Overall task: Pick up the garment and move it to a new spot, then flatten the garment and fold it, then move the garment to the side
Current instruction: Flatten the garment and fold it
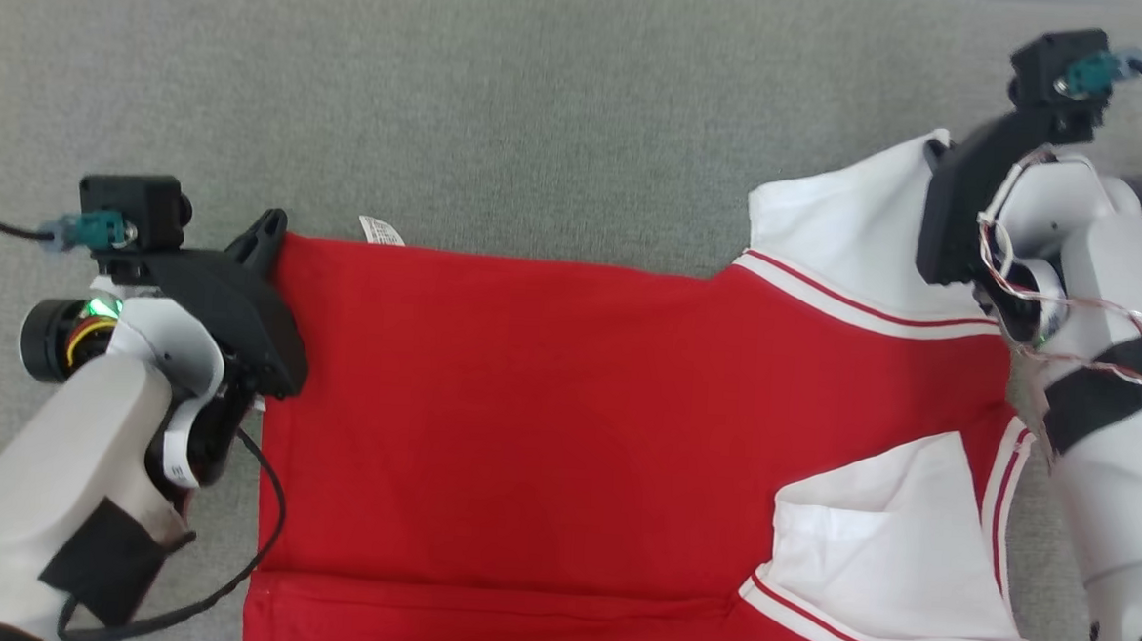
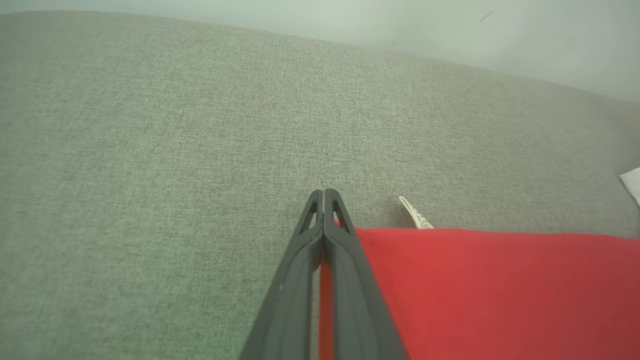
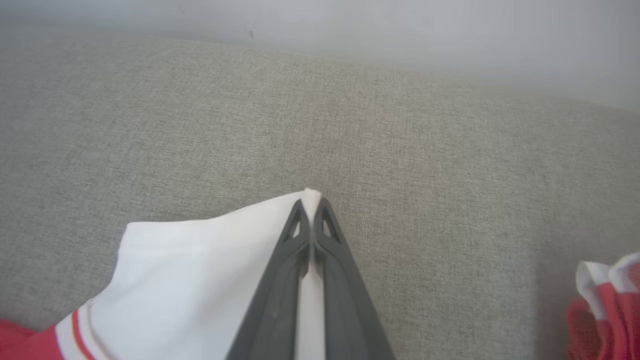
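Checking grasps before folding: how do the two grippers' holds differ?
The left gripper pinches a red corner of the garment; the right gripper pinches the tip of a white sleeve. The left holds the cloth's left end, the right its far right end. Both are shut on fabric.

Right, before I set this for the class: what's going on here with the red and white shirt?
The robot has the garment lying spread on a grey fabric surface. Its left tool is shut on the garment's red corner beside the label; its right tool is shut on the tip of a white sleeve.
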Robot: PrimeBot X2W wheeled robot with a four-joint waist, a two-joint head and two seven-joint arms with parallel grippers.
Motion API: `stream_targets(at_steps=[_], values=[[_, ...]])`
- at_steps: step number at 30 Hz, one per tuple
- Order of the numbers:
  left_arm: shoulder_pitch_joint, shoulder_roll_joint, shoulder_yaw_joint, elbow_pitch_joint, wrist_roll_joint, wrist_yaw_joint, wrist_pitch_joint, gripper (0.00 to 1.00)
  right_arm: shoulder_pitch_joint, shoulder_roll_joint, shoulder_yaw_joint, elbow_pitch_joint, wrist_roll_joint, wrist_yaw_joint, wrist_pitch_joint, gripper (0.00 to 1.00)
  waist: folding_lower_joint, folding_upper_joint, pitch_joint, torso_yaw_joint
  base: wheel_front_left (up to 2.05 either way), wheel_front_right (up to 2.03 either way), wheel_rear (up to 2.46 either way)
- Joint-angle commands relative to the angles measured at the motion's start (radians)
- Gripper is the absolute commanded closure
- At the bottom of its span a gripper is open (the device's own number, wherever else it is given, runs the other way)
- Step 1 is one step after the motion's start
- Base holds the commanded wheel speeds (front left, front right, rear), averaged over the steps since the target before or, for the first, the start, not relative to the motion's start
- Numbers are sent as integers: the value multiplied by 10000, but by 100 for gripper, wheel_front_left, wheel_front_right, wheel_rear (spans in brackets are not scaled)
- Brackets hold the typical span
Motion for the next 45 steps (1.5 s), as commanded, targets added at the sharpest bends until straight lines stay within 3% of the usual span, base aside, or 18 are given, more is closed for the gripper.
stream_targets(at_steps=[1, 9, 14, 21, 26, 33, 44, 45], values=[[278, -67, 51, 20, 114, 52, -364, 100, 379, -184, 1, -185, 244, 2, -290, 100, 0, -1, -478, -78, 0, 0, 0], [1568, -218, 20, -256, 196, 219, -1588, 100, 2420, -763, 262, -2063, 2000, 2, -964, 100, 0, -1, -1512, 47, 0, 0, 0], [2526, -224, -129, -802, 324, 332, -2162, 100, 4187, -1808, 594, -4323, 3086, 2, 144, 100, 0, -1, -1965, 86, 0, 0, 0], [3758, -77, -241, -1345, 296, 757, -2522, 100, 6755, -2591, -221, -7173, 3859, 4, 1878, 100, 0, -1, -2291, 75, 0, 0, 0], [4392, 55, -388, -1407, 364, 848, -2611, 100, 8549, -2448, -997, -8728, 4079, 4, 3302, 100, 0, -1, -2484, -8, 0, 0, 0], [4950, 180, -502, -1177, 394, 1017, -2722, 100, 10088, -1763, -1691, -10432, 3949, 4, 4910, 100, 0, -1, -2644, -210, 0, 0, 0], [5636, 75, -480, -903, 83, 1233, -2797, 100, 10893, -1440, -1682, -10774, 3387, 4, 5719, 100, 0, -1, -2712, -274, 0, 0, 0], [5685, 62, -461, -906, 47, 1271, -2802, 100, 10918, -1414, -1688, -10685, 3298, 4, 5687, 53, 0, -1, -2718, -267, 0, 0, 0]])
